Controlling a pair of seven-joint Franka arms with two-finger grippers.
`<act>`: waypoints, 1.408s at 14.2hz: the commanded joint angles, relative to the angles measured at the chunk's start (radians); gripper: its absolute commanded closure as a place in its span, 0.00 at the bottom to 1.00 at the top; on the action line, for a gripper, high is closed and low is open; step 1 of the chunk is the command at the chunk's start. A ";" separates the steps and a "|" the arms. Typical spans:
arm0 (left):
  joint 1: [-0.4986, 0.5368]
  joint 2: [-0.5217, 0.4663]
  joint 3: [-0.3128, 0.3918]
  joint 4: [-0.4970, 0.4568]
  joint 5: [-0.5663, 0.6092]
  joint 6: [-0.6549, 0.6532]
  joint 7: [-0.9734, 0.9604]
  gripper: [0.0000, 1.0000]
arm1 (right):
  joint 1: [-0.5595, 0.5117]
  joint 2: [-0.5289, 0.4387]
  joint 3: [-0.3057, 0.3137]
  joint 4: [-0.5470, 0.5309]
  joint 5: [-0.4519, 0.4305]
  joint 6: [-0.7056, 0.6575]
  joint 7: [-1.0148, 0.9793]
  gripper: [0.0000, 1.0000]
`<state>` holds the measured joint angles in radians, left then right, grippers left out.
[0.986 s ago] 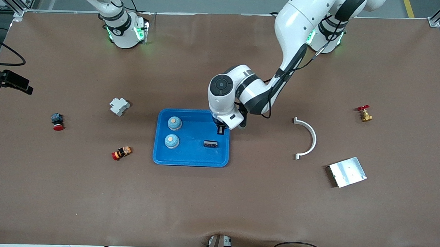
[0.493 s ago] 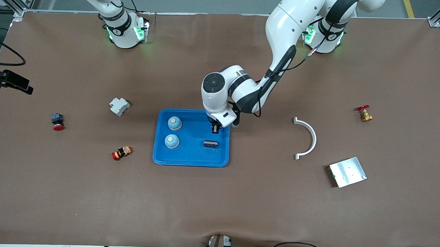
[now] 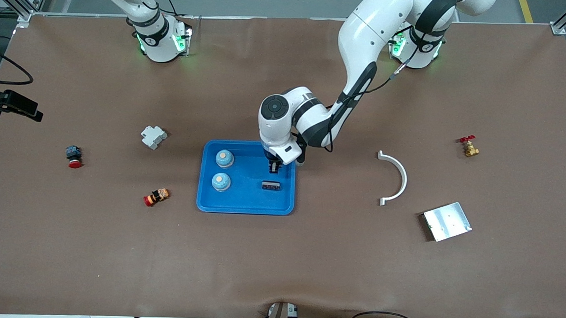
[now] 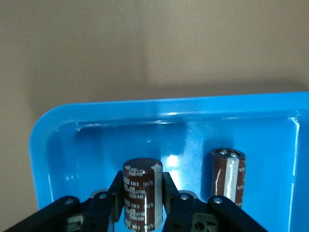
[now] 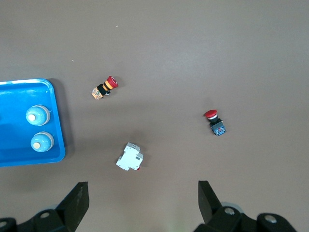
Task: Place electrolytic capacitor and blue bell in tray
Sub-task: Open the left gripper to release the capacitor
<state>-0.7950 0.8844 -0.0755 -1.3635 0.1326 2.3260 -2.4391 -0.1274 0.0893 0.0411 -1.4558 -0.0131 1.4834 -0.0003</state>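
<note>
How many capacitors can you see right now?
2. One capacitor is clamped in the left gripper over the tray; the other capacitor lies in the tray.

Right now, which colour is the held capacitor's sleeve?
Dark brown with pale print, on the capacitor; left wrist view.

My left arm reaches out from its base, elbow raised, wrist bent down; left gripper (image 3: 274, 168) low, fingers (image 4: 116, 198) clamped on something held. My right arm waits, right gripper (image 5: 140, 205) high with jaws spread wide.
</note>
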 commanded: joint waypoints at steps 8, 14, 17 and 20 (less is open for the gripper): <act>-0.032 0.028 0.023 0.017 0.033 0.015 -0.043 1.00 | -0.014 0.003 0.008 0.008 0.019 -0.005 0.011 0.00; -0.033 0.027 0.023 0.015 0.036 0.015 -0.034 1.00 | -0.014 0.003 0.008 0.008 0.019 -0.006 0.011 0.00; -0.032 0.027 0.022 0.014 0.042 0.015 -0.014 0.01 | -0.014 0.003 0.008 0.008 0.019 -0.006 0.011 0.00; -0.030 0.018 0.023 0.015 0.044 0.013 -0.014 0.00 | -0.014 0.003 0.008 0.008 0.019 -0.006 0.011 0.00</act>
<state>-0.8124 0.9034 -0.0674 -1.3616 0.1491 2.3310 -2.4380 -0.1274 0.0893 0.0411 -1.4558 -0.0129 1.4832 -0.0003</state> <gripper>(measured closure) 0.405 0.000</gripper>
